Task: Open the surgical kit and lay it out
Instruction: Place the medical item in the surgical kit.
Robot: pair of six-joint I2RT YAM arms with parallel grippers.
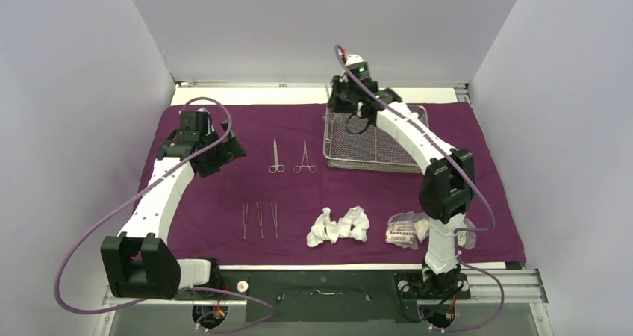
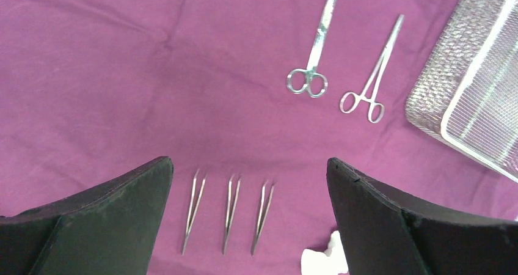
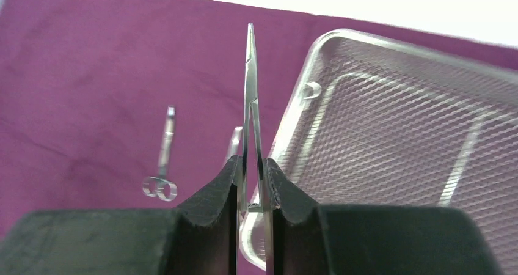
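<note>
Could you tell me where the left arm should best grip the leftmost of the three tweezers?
Pinch the leftmost tweezers at mid-length from straight above, the left gripper closing across their narrow width. They lie flat on the cloth, long and thin, with the middle tweezers close alongside.

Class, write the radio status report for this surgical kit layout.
Left gripper open, empty. Right gripper shut on forceps at mesh tray rim. No obstruction seen.

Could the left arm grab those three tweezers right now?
Probably yes. The left gripper is open and empty, and the three tweezers lie bare on the purple cloth right before it, nothing over them.
</note>
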